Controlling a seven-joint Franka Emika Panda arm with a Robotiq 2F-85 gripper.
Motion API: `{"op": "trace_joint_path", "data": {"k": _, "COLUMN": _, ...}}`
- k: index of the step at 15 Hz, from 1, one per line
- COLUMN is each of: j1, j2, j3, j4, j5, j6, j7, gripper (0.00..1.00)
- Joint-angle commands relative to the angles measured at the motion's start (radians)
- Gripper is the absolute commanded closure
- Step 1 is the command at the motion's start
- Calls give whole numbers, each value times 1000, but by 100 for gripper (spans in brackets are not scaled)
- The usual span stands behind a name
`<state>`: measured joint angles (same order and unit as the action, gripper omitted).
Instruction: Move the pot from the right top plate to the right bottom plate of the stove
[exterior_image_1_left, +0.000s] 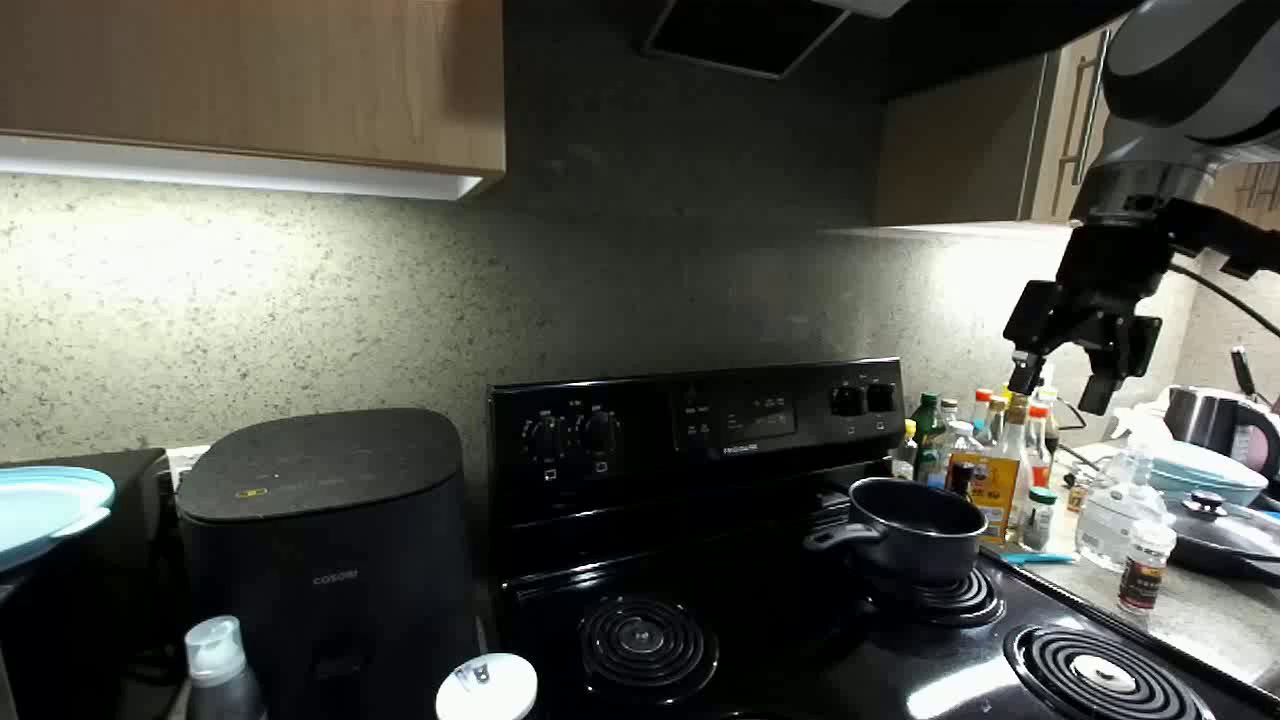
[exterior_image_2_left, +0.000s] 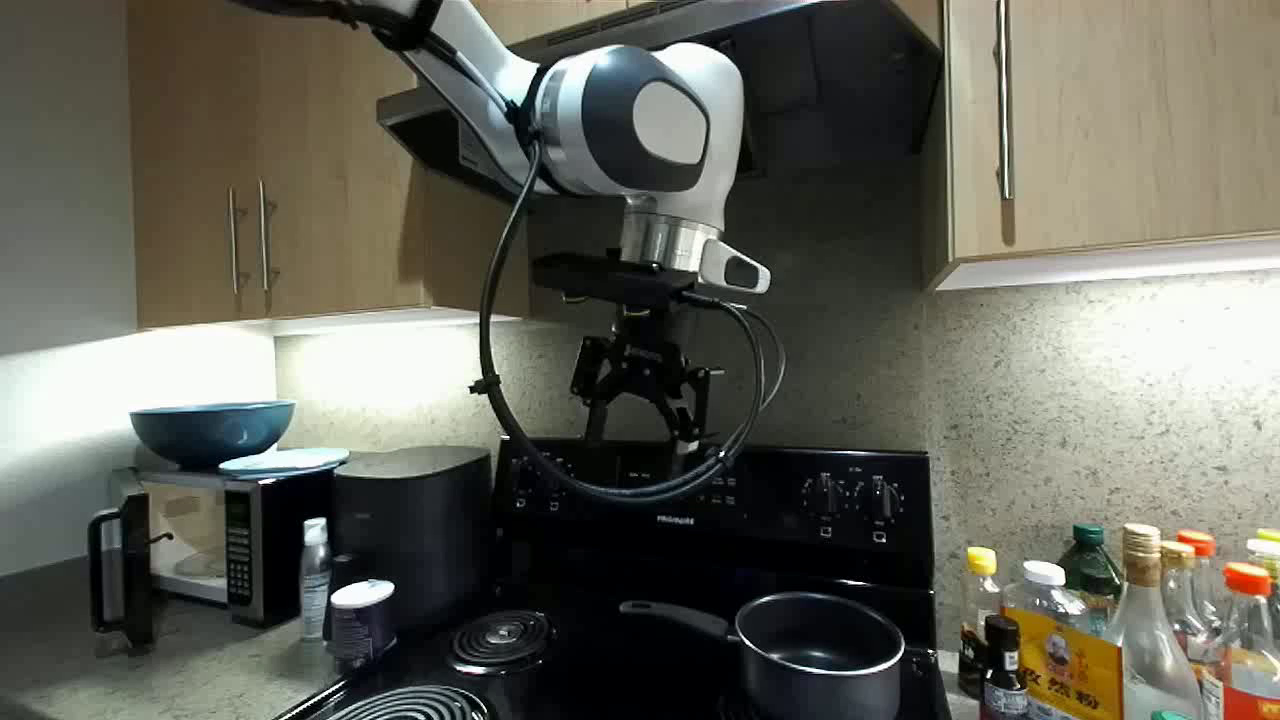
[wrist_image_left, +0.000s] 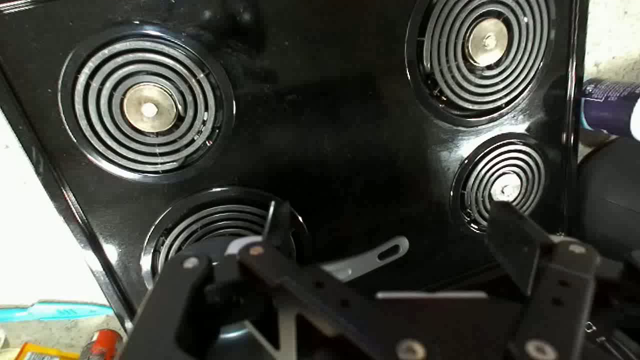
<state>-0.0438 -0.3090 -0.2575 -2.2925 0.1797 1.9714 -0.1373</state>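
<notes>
The dark grey pot (exterior_image_1_left: 920, 545) sits on the right top plate (exterior_image_1_left: 965, 598) of the black stove (exterior_image_1_left: 790, 640). In an exterior view the pot (exterior_image_2_left: 820, 680) has its handle pointing left. In the wrist view the pot's handle (wrist_image_left: 372, 257) shows between the fingers, and the gripper hides most of its body. The right top plate (wrist_image_left: 220, 217) is partly covered there. The right bottom plate (exterior_image_1_left: 1100, 674) is bare and also shows in the wrist view (wrist_image_left: 149, 109). My gripper (exterior_image_1_left: 1062, 385) is open and empty, well above the stove; it also shows in an exterior view (exterior_image_2_left: 640, 440).
Several bottles (exterior_image_1_left: 990, 440) stand right of the stove. A black air fryer (exterior_image_1_left: 330, 560) and a white-lidded can (exterior_image_2_left: 362, 620) stand on its left. The raised back panel (exterior_image_1_left: 700, 430) is behind the burners. A range hood (exterior_image_2_left: 820, 100) hangs above.
</notes>
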Motion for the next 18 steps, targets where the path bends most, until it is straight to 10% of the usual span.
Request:
{"op": "trace_joint_path", "data": {"k": 1, "j1": -30, "j2": 3, "j3": 27, "j4": 2, "j5": 9, "j6": -4, "j7": -8, "gripper": 0}}
{"op": "trace_joint_path", "data": {"k": 18, "j1": 8, "j2": 190, "j3": 210, "j4": 196, "j5": -143, "j6": 0, "j7": 87, "gripper": 0}}
